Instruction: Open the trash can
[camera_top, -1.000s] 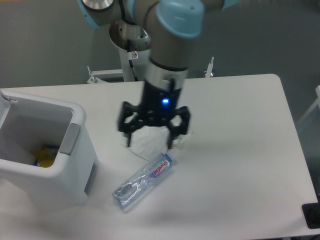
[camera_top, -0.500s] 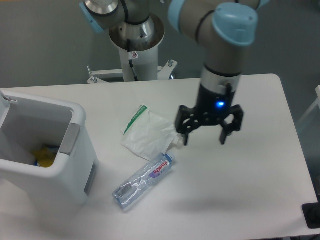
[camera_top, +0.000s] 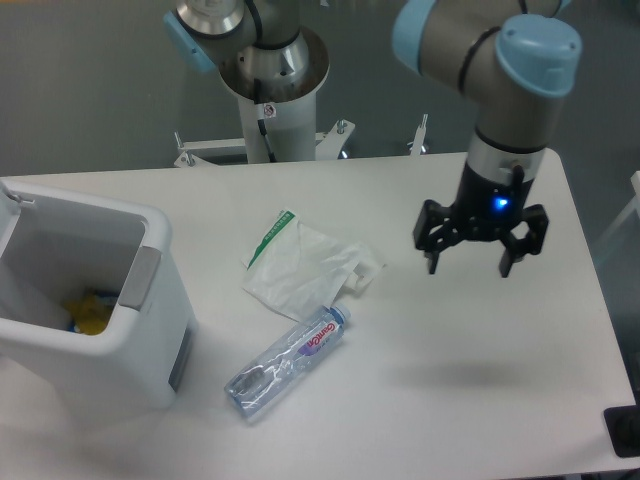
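The trash can (camera_top: 95, 300) is sitting at the left edge of the table (camera_top: 480, 400), its left side running out of the picture so that only part of it is showing. Its top is standing open, with no flat lid lying over the opening, and the white inner walls are showing down to something yellow (camera_top: 88, 312) lying at the bottom, too small and shadowed to identify. The grey tab (camera_top: 142, 281) is facing the middle of the table on the can's right wall.

The gripper (camera_top: 481, 260) is hanging above the right part of the table, well apart from the trash can, with its 2 fingers spread wide and nothing between them. A blue light is glowing on its body. The top of the arm is being cut off by the upper edge of the picture.

Near the middle of the table a crumpled white bag (camera_top: 300, 268) with a green strip is lying flat. Just beside its near edge, a clear plastic bottle (camera_top: 286, 361) is lying on its side, cap pointing toward the bag; whether the 2 are touching is hard to tell. A dark object (camera_top: 624, 431) is poking in at the near right corner, mostly cut off.
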